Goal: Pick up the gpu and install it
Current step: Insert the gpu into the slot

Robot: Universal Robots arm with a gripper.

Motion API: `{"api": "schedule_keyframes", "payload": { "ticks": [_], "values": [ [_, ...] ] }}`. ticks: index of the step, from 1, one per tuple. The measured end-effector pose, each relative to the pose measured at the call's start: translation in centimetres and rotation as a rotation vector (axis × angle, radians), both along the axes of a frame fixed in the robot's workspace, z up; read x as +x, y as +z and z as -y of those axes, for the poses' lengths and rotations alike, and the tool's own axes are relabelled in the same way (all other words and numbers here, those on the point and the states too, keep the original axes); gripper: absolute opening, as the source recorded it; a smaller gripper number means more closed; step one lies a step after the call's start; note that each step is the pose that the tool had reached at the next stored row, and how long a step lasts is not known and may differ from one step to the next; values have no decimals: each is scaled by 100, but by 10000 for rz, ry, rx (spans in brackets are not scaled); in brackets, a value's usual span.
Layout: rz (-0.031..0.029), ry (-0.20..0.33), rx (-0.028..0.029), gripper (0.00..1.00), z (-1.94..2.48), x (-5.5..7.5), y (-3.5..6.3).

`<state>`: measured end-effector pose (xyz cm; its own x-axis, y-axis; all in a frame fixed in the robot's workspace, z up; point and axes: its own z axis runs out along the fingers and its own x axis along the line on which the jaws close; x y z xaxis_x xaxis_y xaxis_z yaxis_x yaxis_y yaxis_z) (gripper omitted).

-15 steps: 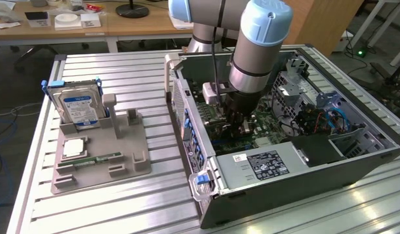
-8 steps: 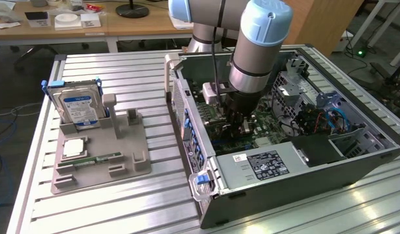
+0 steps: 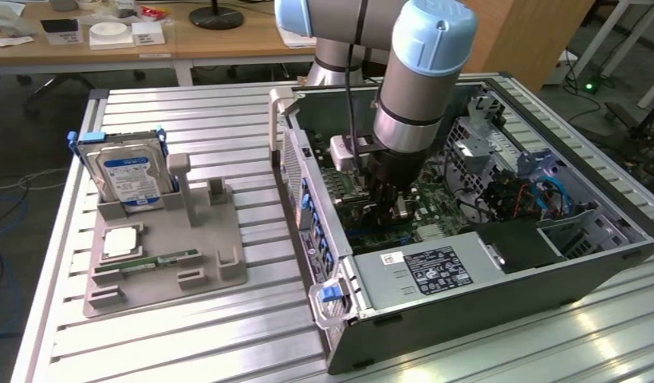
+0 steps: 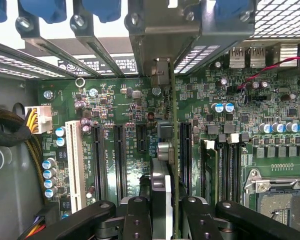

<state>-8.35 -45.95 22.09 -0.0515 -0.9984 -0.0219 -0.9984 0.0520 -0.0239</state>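
**Card held edge-on over the motherboard slots**

The gripper point(image 4: 162, 210) is pinched on the gpu point(image 4: 173, 150), which the wrist view shows edge-on as a thin dark slab running from between the black fingers point(image 4: 137, 215) out toward the rear wall of the case. The card's pale metal end bracket point(image 4: 160, 72) sits up against the row of rear slot covers point(image 4: 97, 50), beside the blue retaining clips point(image 4: 50, 9). Whether the card's lower edge is fully seated in a slot cannot be told.

Around the card the green motherboard point(image 4: 225, 150) is crowded. On one side lie two long black expansion slots point(image 4: 119, 160) and a white slot point(image 4: 75, 165), with a white power connector point(image 4: 39, 119) and its yellow-and-black cable bundle further off. On the other side stand the memory slots point(image 4: 230, 165), a row of blue-topped capacitors point(image 4: 277, 127) and the bare processor socket point(image 4: 285, 195).

In the exterior view the arm point(image 3: 418, 88) reaches straight down into the open computer case point(image 3: 455, 319), whose power supply point(image 3: 434, 271) fills the near end and whose drive cage and blue cables point(image 3: 545, 195) line the far wall. The case lies on a slatted metal table point(image 3: 199, 343). Well apart, near the table's edge on the exterior view's left, a grey parts tray point(image 3: 162, 255) carries a silver hard drive point(image 3: 130, 177) standing upright and a green memory stick point(image 3: 157, 261) lying flat.
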Motion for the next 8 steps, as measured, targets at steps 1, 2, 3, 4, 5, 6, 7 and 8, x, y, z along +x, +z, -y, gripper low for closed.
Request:
{"api": "schedule_keyframes", "payload": {
  "ticks": [1,2,3,4,5,6,7,8],
  "values": [
    [-1,-1,-1,28,0,-1,0],
    [-2,-3,-3,28,0,-2,0],
    [-3,-2,-5,28,1,-2,-6],
    [-6,-2,-10,28,1,-2,-20],
    [-3,-2,-6,28,1,-1,-40],
    [-12,-2,-12,28,1,-2,-55],
    [-16,-3,-11,28,1,-3,-70],
    [-15,-4,-6,28,1,-3,-75]
  ]
}}
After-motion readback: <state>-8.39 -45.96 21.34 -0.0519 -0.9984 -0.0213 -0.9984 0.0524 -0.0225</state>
